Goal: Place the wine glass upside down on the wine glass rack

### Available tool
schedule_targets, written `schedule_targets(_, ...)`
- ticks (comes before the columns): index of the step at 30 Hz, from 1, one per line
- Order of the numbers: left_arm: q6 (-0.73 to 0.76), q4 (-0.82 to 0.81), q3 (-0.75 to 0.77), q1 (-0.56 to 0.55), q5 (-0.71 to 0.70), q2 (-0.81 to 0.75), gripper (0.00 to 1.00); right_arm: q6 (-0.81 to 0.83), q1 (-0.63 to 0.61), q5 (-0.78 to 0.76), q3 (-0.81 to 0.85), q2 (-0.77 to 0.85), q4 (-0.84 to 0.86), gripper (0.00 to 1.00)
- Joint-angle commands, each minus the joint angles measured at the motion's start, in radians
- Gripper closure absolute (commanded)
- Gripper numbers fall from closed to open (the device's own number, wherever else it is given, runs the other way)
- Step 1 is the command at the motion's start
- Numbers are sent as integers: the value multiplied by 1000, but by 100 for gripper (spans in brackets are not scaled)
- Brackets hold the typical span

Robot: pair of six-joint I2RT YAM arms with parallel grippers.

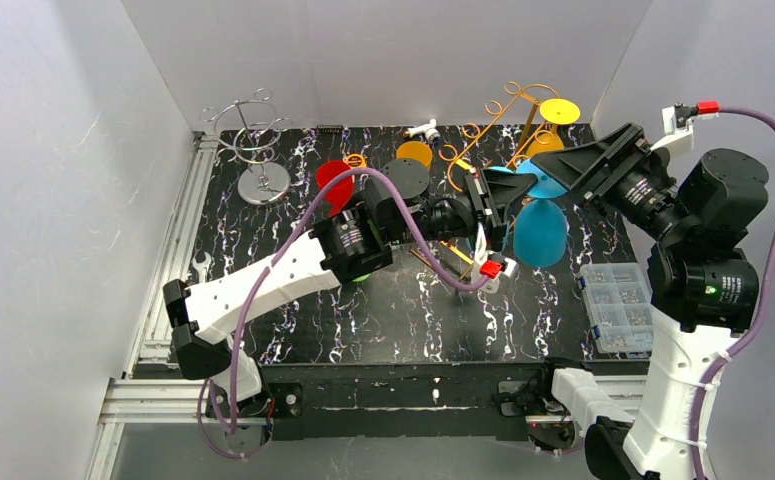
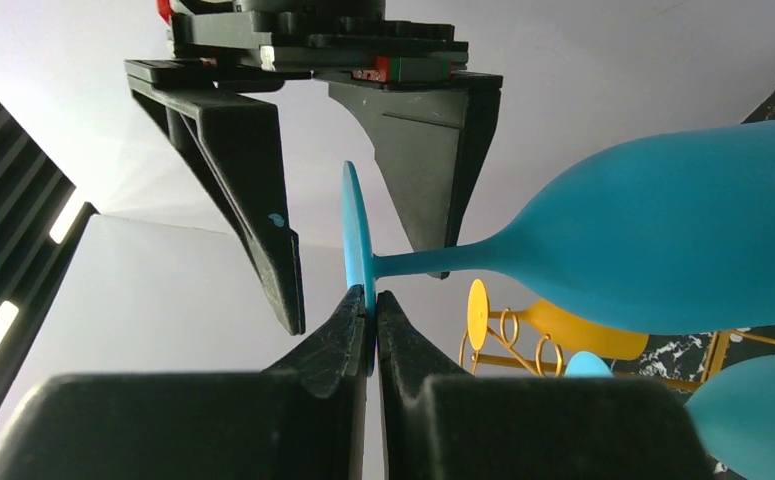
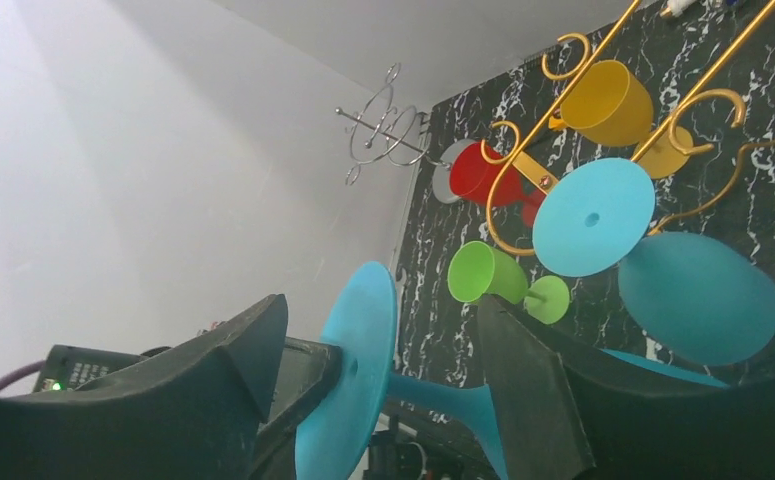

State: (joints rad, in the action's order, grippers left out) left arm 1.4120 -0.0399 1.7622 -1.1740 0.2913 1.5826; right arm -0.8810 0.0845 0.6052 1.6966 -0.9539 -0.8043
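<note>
Handover step: the left tool [image 2: 371, 300] pinches the foot rim of the wine glass [image 2: 663, 230], bowl hanging down below it. The right tool [image 3: 378, 325] straddles the foot, jaws apart. Next, it should back clear.

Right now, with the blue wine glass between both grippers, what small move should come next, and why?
Probably draw the right gripper straight back, clear of the blue wine glass. Its jaws stand open on either side of the foot, while the left gripper is shut on the foot's edge, so the right gripper can take the glass again in a new grip.
</note>
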Motion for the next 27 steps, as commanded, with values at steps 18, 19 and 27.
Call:
schedule_targets(18,-106,144,-30,-4,-80,-226,100,353,-56,52,-254,162,237,2)
schedule_targets(19,-105,143,-32,-3,-78,-229,100,378,-63,61,-265,168,240,2)
schedule_targets(27,-104,143,-37,-3,-78,-253,100,413,-83,202,-381,221,351,2)
